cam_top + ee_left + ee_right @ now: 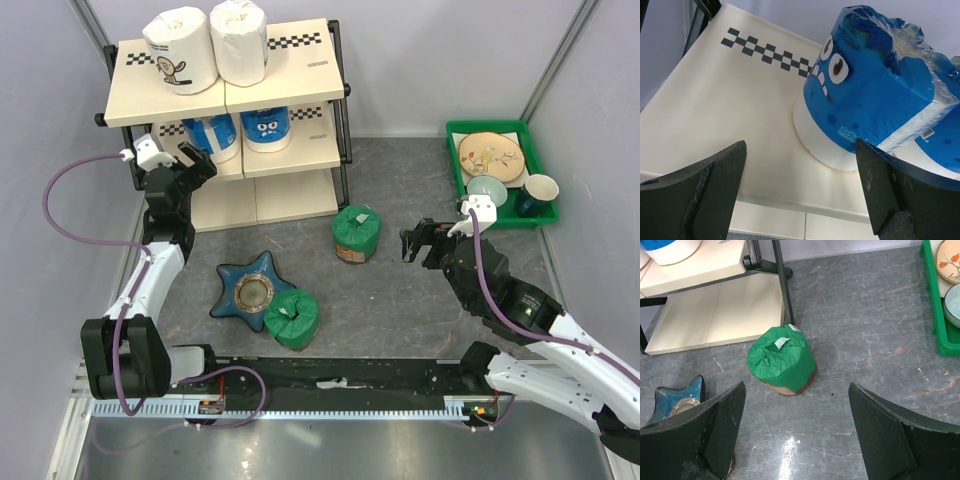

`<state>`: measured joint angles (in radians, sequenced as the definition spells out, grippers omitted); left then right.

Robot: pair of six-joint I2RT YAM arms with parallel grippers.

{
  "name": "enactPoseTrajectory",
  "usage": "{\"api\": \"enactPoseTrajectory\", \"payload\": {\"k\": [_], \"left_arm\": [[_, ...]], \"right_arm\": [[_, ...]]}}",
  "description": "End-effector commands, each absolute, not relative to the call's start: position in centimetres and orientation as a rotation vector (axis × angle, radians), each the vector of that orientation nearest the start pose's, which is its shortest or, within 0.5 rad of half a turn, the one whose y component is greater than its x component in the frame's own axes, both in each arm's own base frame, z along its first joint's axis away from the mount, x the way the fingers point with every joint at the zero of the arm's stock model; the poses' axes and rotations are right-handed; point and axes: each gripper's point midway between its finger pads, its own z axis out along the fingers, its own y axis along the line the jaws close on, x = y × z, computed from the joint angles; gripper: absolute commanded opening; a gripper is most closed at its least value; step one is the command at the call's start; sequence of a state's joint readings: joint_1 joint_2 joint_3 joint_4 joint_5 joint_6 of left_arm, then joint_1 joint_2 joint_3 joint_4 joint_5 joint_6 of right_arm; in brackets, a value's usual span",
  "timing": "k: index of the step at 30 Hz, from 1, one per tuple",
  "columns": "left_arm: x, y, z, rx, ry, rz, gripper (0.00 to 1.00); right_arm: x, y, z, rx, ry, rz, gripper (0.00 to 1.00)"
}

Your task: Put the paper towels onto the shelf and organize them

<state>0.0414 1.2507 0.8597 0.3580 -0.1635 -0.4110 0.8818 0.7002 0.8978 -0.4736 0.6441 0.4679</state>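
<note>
Right gripper (405, 245): released, jaws spread wide, nothing held, facing the green roll (782, 357). The roll stands on end mid-table (400, 310), just off the front right leg of the shelf (255, 200), ahead of the fingers and apart from them.

Judgement: go in level, straddle the roll at mid-height and close gently, since the wrapper looks soft.

Left gripper (198, 158): spread and empty, at the middle board beside a blue roll (870, 95).

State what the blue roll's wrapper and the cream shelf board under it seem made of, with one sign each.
Blue cylindrical roll's wrapper: likely thin plastic film; glossy, crinkled, clear at the gathered top. Cream shelf board: perhaps laminated wood; smooth matt face, printed checker strip.
</note>
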Motion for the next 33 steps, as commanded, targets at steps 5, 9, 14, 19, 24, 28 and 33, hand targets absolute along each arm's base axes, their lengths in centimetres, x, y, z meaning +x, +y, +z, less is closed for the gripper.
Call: {"api": "enactPoseTrajectory", "payload": {"k": [5,9,14,19,24,28,33], "left_arm": [[44.1,3.5,30.8,-0.434,1.434,-0.117,0.98],[44.3,4.1,30.6,-0.437,1.429,-0.079,0.98],[44.1,5.3,30.4,-0.436,1.419,-0.011,0.98],[43.7,6.6,29.9,-0.47,1.421,0.006,0.99],[43.4,7.8,29.9,-0.497,1.403,0.038,0.99],[44.1,8.5,30.0,-0.511,1.392,0.051,0.99],[44.7,9.3,30.6,-0.476,1.338,0.095,0.99]], "right_arm": [[23.1,13.3,29.3,0.093,1.795,0.357,0.92],[23.0,13.2,29.2,0.093,1.793,0.357,0.93],[23.0,12.9,29.0,0.1,1.793,0.346,0.93],[23.1,13.0,28.6,0.096,1.803,0.332,0.94],[23.2,13.0,28.4,0.095,1.808,0.321,0.94],[23.3,13.1,28.3,0.089,1.811,0.318,0.95],[23.3,12.9,28.1,0.085,1.812,0.3,0.95]]}}
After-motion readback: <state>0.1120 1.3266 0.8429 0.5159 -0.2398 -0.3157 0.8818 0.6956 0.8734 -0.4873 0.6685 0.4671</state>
